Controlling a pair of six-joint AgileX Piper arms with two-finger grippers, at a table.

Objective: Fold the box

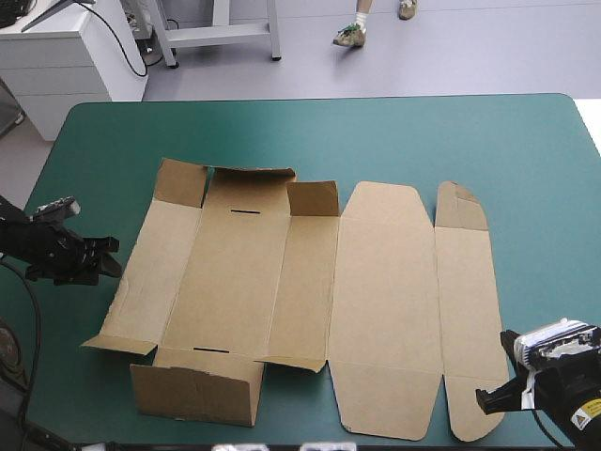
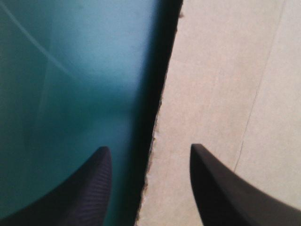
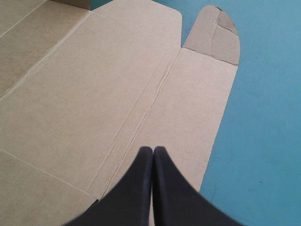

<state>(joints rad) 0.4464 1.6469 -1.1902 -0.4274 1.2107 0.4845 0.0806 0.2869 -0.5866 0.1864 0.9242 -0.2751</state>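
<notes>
The brown box lies as a cut sheet across the middle of the table, mostly flat. On its left part, small flaps stand up along the far edge and a near wall is raised. My left gripper is open at the sheet's left edge. In the left wrist view the box's left edge runs between my left gripper's spread fingers. My right gripper is shut at the near right corner. In the right wrist view my right gripper points over the narrow right strip, with the strip's rounded end flap ahead of it.
Teal-green cover shows to the right of the box and along the far side of the table. The table's near edge runs close under the box's near flaps. A white cabinet stands off the far left corner.
</notes>
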